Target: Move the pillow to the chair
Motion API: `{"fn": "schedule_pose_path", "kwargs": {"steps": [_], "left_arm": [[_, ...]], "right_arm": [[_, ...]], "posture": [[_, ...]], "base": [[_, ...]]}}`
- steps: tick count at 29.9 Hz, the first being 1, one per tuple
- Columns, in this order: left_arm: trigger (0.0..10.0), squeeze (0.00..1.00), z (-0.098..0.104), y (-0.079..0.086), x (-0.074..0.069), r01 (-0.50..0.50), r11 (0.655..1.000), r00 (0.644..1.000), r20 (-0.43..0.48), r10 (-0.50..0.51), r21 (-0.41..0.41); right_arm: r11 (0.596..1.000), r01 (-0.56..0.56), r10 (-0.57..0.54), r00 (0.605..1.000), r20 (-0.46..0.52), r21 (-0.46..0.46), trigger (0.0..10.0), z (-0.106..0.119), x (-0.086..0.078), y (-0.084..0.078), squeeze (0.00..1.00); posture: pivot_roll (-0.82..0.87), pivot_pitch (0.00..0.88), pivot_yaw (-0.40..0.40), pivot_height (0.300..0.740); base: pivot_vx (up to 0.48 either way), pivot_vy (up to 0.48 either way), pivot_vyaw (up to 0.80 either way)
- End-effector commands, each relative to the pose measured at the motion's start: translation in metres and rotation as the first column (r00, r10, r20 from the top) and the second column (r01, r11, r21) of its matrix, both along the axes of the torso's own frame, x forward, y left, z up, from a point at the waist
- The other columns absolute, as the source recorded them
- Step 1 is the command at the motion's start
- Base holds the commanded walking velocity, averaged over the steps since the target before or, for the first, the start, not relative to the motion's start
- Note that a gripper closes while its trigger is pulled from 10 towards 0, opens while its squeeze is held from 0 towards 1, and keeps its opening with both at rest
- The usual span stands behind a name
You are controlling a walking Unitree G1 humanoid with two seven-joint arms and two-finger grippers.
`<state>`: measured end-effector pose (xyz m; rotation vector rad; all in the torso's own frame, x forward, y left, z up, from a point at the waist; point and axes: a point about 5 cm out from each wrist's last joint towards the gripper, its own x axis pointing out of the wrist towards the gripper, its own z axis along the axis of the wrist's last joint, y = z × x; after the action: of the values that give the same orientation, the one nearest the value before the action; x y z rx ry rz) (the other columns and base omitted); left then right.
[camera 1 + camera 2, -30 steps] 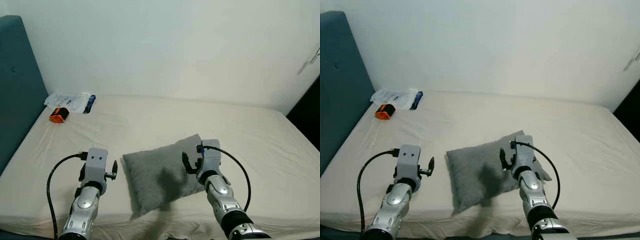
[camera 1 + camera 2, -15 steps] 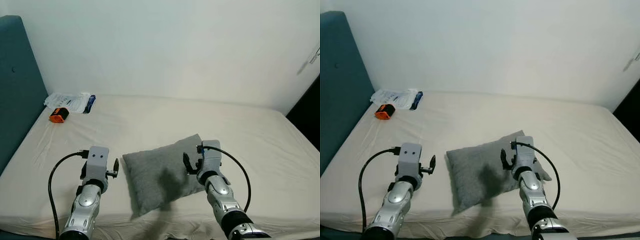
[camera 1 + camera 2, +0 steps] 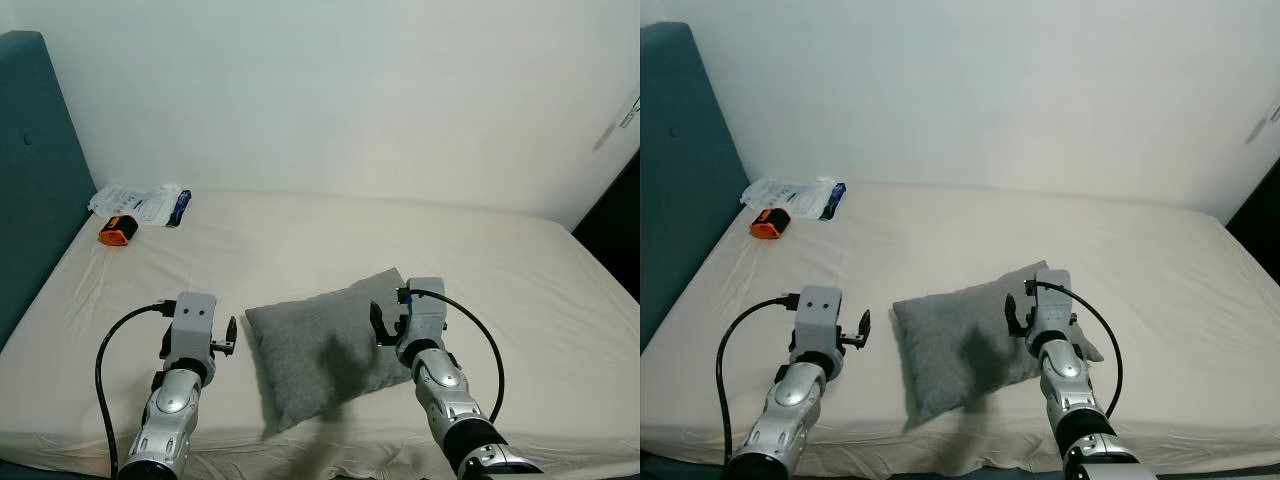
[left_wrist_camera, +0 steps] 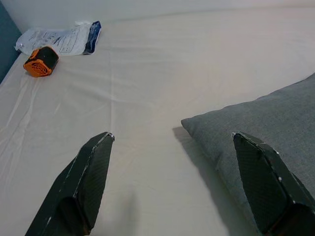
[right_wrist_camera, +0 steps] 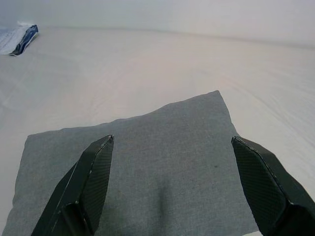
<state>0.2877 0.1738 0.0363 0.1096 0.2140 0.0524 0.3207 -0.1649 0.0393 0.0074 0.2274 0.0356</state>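
The grey pillow (image 3: 325,345) lies on the near part of the bed (image 3: 300,240) between both grippers — left gripper (image 4: 172,162) spread wide beside its left corner, right gripper (image 5: 172,167) spread wide above its right half.

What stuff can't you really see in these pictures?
- Underside of the grey pillow: head views, pressed against the bed.
- Words on the white packet: too small.
- Near corner of the pillow: right wrist view, cut off by the edge beyond the right claw.
- Most of the pillow: left wrist view, cut off by the edge past the right claw.
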Motion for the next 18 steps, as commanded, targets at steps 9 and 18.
{"fn": "schedule_pose_path", "kwargs": {"steps": [9, 18], "left_arm": [[10.0, 0.0, -0.004, -0.0046, -0.0014, 0.017, 1.0, 1.0, -0.012, -0.017, -0.011], [10.0, 0.0, -0.0063, -0.0036, -0.0001, -0.013, 0.998, 0.999, -0.038, 0.011, -0.068]], "right_arm": [[1.0, 0.007, -0.007, 1.0, 0.013, 0.002, 10.0, 0.002, 0.001, -0.0036, 0.0], [1.0, 0.01, -0.01, 1.0, 0.015, -0.001, 10.0, 0.0034, 0.0023, -0.0044, 0.0]], "posture": [[0.01, 0.0, -0.094, 0.74], [0.0, 0.0, -0.09, 0.74]], "base": [[0.0, 0.0, 0.0], [0.0, -0.213, 0.0]]}}
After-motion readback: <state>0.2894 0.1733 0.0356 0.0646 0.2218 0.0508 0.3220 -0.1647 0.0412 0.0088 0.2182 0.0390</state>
